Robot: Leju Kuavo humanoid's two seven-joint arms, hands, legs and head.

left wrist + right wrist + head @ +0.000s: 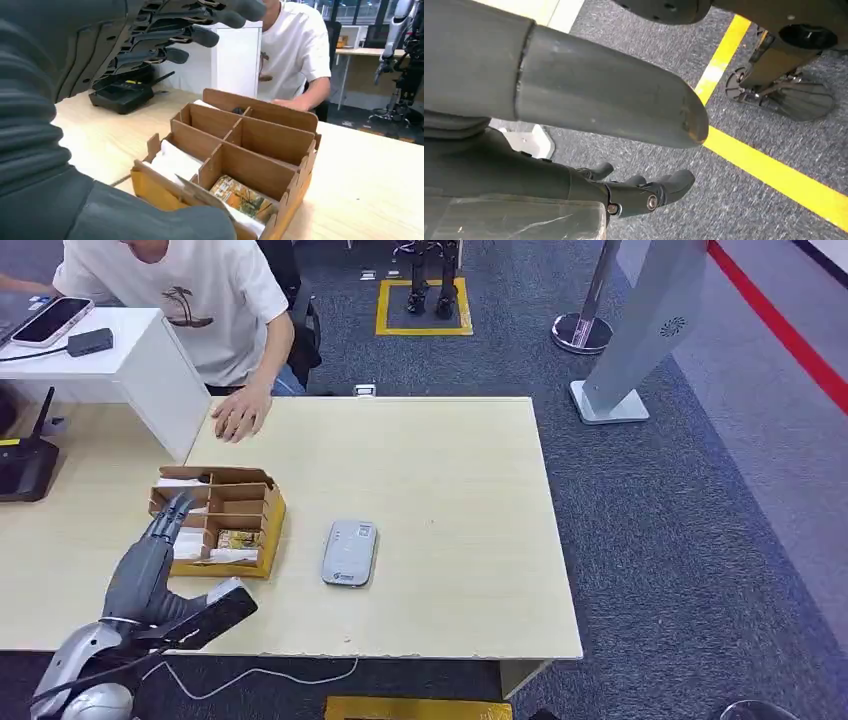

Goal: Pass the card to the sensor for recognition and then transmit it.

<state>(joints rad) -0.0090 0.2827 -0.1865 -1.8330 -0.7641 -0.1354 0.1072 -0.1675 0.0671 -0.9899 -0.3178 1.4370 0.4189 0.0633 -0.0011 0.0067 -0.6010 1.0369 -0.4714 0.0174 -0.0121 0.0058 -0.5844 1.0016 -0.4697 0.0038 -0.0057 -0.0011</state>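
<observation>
A brown cardboard organizer box (pixel 268 523) with several compartments stands on the left part of the wooden table (pixel 450 480). A printed card (pixel 238 538) lies in a front compartment, with white cards (pixel 230 555) beside it. My left hand (pixel 163 532) hovers over the box's left side, fingers spread and holding nothing. In the left wrist view the fingers (pixel 195 32) reach above the box (pixel 295 120), with the printed card (pixel 239 196) and white cards (pixel 172 161) below. The grey sensor (pixel 349 552) lies flat to the right of the box. My right hand (pixel 589 97) hangs over the carpet, holding nothing.
A person in a white shirt sits at the far side, one hand (pixel 239 416) flat on the table near the box. A white stand (pixel 150 365) carries a phone (pixel 50 320). A black router (pixel 24 465) sits at the left. A grey pillar (pixel 640 330) stands on the floor at the right.
</observation>
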